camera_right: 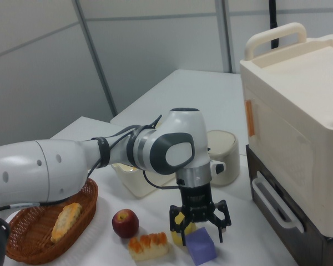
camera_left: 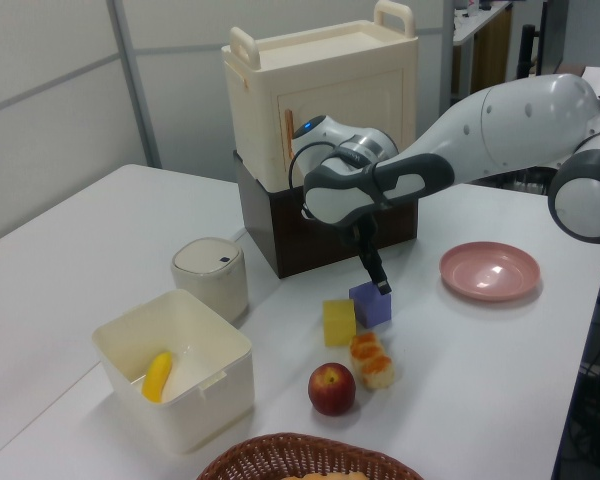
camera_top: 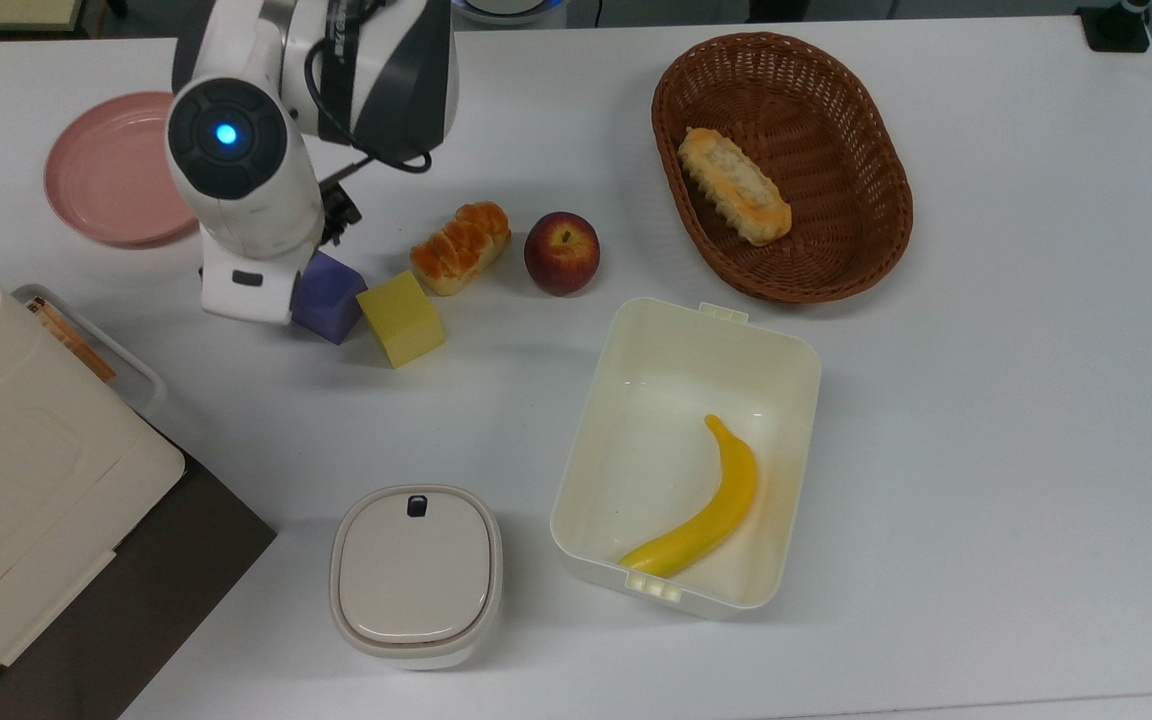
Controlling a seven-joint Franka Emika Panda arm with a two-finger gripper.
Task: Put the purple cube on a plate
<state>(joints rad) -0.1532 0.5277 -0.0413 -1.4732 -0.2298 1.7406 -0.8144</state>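
- The jaws [camera_right: 198, 230] hang spread wide just above the purple cube [camera_right: 200, 246] (yellow cube [camera_top: 400, 319] touching at 3 o'clock in the top view).
- The plate [camera_top: 106, 170] sits at 10 o'clock from it on the tabletop [camera_top: 986, 420].

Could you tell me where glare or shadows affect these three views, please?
Top view: soft shadows beside the oval brown wicker basket and under the small blue-purple cube. Left view: a bright glare patch on the round pink plate. Right view: even light, with the open gripper casting little shadow.
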